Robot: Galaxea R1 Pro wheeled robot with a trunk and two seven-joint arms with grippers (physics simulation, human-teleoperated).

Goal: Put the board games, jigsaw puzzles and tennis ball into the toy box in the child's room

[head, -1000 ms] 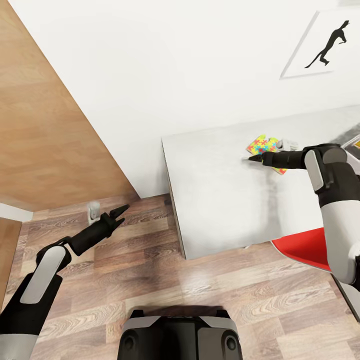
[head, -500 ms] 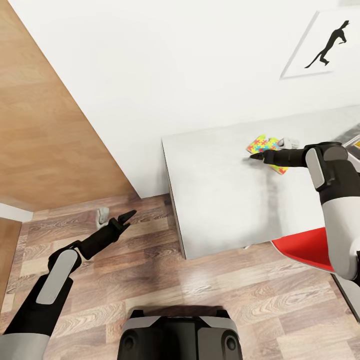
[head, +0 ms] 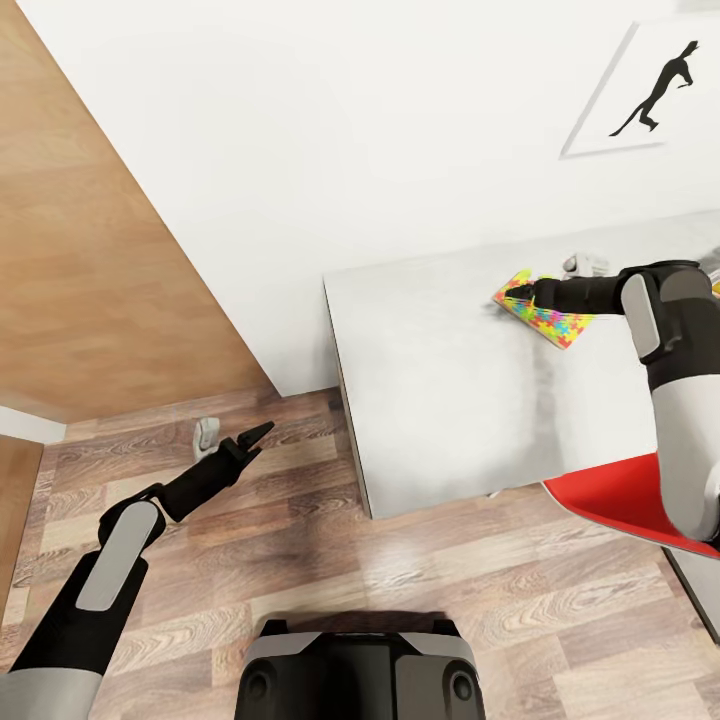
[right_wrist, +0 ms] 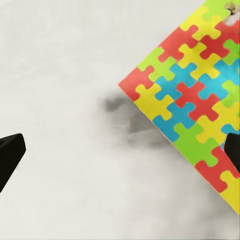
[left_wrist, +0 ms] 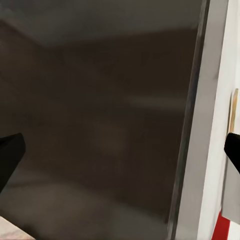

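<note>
Right gripper [head: 520, 291] spread wide, empty, at the puzzle [head: 545, 312] near the counter's [head: 440, 380] back edge. Puzzle thin, light, stiffish; pinch its corner. Left gripper [head: 255, 437] open, idle.

Left arm: extended forward and low at the left, forearm angled toward the far right. Left gripper [head: 255, 436]: jaws parted, nothing between them. Right arm: bent at the elbow, forearm directed left. Right gripper [head: 522, 291]: jaws spread wide apart.
</note>
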